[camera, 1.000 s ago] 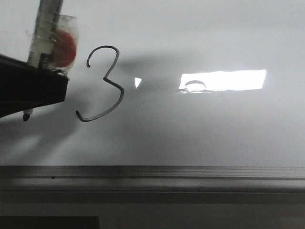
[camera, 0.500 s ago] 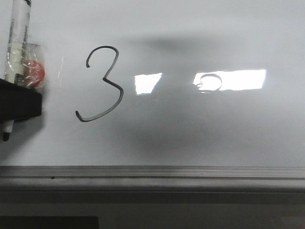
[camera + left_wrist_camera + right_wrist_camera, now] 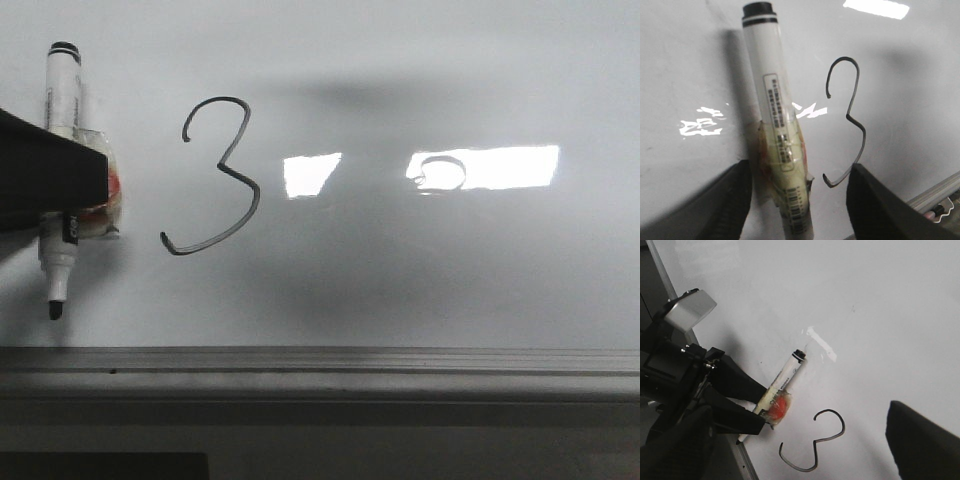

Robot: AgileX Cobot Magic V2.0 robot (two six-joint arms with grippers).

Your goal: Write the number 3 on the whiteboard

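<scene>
My left gripper (image 3: 50, 190) is open around the marker (image 3: 60, 150), which lies along the whiteboard (image 3: 400, 280) with its dark tip (image 3: 55, 310) pointing toward the near rail (image 3: 320, 362). Clear tape with a red patch (image 3: 780, 407) wraps the barrel. The number 3 (image 3: 215, 178) stands just to the right of the marker, apart from it. My right gripper (image 3: 800, 460) hangs released (fingers spread wide) above the board.
</scene>
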